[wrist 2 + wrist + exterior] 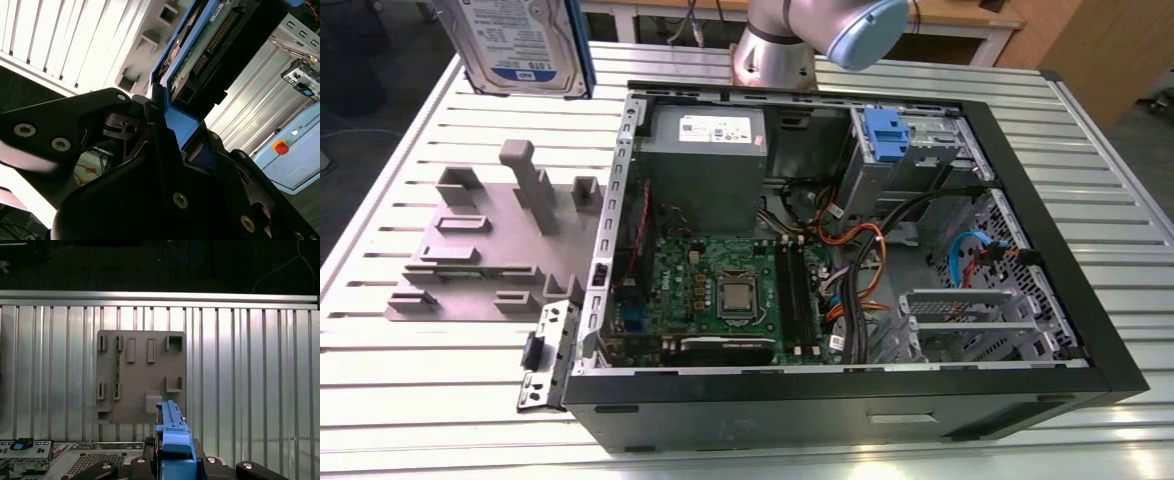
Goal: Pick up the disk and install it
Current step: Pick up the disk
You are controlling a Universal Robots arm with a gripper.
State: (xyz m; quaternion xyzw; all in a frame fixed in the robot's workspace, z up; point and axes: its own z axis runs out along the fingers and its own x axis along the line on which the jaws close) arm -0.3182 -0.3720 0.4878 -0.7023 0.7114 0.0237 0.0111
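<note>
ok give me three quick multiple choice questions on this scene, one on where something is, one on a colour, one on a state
1. Where is the disk? A in the drive bay; B flat on the motherboard; C in the air, off the exterior view's left of the computer case.
2. What colour is the frame round the disk's edges? A blue; B red; C green.
3. What state is the gripper in? A open above the case; B shut on the disk; C shut on a cable.
Answers: 1 C, the exterior view shows it raised above the table, outside the case. 2 A, both wrist views show a blue edge. 3 B, in the second wrist view it clamps the frame.
</note>
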